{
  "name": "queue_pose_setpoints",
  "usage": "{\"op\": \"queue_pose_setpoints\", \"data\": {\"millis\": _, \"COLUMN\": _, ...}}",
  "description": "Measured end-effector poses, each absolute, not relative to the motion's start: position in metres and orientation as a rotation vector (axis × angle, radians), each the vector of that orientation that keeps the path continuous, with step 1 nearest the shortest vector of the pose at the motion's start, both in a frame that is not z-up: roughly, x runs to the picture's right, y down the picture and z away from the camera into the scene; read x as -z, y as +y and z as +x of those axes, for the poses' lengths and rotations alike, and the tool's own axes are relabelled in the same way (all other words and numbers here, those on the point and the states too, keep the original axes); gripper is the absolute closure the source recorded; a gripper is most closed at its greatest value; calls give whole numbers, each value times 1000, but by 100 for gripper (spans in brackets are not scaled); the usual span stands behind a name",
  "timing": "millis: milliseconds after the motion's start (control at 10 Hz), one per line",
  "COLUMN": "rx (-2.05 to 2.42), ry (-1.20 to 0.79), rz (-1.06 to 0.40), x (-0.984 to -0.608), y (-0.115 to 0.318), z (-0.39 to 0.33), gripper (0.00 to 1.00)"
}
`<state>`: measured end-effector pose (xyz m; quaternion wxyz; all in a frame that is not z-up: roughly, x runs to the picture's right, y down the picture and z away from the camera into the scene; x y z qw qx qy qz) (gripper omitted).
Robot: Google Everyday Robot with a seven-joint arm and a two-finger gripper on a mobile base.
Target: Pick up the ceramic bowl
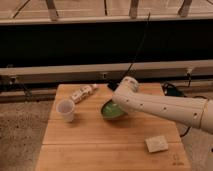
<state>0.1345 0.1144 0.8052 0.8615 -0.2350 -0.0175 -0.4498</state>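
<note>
Tool (pixel 117 98) at ceramic bowl (pixel 111 111) rim.

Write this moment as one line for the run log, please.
phase: lifting | gripper: at ceramic bowl, far rim | bowl: tilted, near the table centre | white cup: left, upright, apart

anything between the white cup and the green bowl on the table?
Nothing: in the camera view, bare wood separates the white cup from the ceramic bowl. The gripper is at the bowl's far-right rim.
</note>
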Motion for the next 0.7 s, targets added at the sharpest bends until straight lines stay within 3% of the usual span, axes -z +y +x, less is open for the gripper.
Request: {"op": "queue_pose_setpoints", "data": {"millis": 700, "rx": 984, "ry": -50, "rz": -487, "x": -784, "y": 107, "z": 128, "gripper": 96}}
